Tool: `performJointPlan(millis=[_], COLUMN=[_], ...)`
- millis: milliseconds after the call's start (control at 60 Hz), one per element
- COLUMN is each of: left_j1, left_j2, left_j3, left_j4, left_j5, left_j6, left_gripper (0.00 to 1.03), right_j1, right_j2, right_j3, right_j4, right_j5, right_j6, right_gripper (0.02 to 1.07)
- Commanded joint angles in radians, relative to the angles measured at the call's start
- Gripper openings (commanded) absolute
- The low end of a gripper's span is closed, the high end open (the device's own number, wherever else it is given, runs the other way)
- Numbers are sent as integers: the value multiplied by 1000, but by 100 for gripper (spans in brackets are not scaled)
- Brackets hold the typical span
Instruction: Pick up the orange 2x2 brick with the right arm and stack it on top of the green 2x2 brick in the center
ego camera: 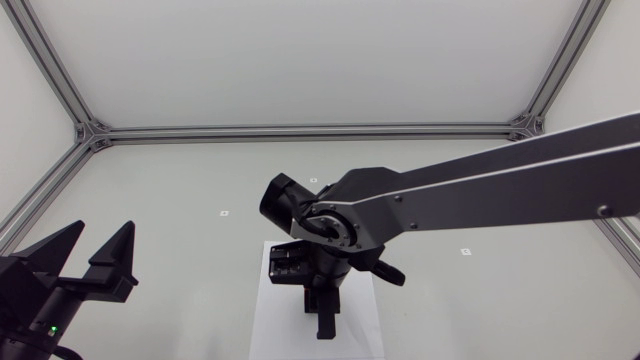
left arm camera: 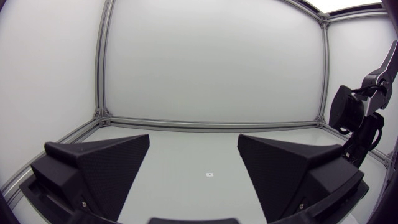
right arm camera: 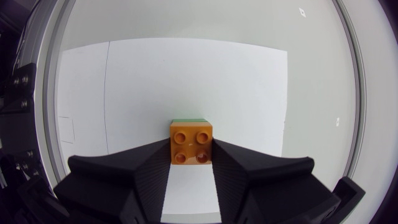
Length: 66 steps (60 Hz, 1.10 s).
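**Q:** Where is the orange brick?

**A:** The orange brick [right arm camera: 191, 142] sits between the fingers [right arm camera: 149, 171] of your right gripper [right arm camera: 191, 155], studs facing the wrist camera. One finger presses on each of two opposite side faces, so the gripper is clamped on it. The head view hides the brick under the arm.

**Q:** And the target?

**A:** Of the green brick [right arm camera: 189, 120] you see only a thin strip, just past the orange brick's far edge, ahead of the gripper. The rest is covered, so it lies almost straight beneath your load. Both are over the white sheet [right arm camera: 236, 81] in the middle of the table [ego camera: 180, 180].

**Q:** What does the next move turn on?

**A:** It turns on the vertical line between the two bricks. Both are square, so there is no long axis to match. The orange sides run parallel to the green strip, so yaw looks fair. That strip may mean your load hangs a touch short of the target, or it may be only the camera's slant. You cannot tell which, nor whether the bricks already touch or a gap remains.

**Q:** What about the other arm?

**A:** Your left gripper [left arm camera: 193, 146] stands spread and empty at the table's left side, well apart from the sheet. The right gripper is the nearer one by far.
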Motion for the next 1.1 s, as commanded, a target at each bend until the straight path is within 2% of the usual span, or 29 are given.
performJointPlan(millis=[0,267,700,883,967,1083], left_j1=[7,7,7,7,7,7], left_j2=[-1,-2,-2,-2,-2,-2], left_j3=[-41,-41,-41,-41,-41,-41], left_j4=[-10,-10,-10,-10,-10,-10], left_j5=[-3,-3,-3,-3,-3,-3], left_j6=[-20,-20,-20,-20,-20,-20], left_gripper=[99,99,99,99,99,99], right_j1=[8,-6,-15,-13,-18,-21], right_j2=[87,122,133,139,136,144], right_j3=[-28,-17,-88,-87,-67,-62], right_j4=[-83,-115,-28,-40,-62,-68], right_j5=[20,-15,-27,-15,-52,-52], right_j6=[1,-10,-10,-11,-27,-30], right_gripper=[31,31,31,31,31,31])
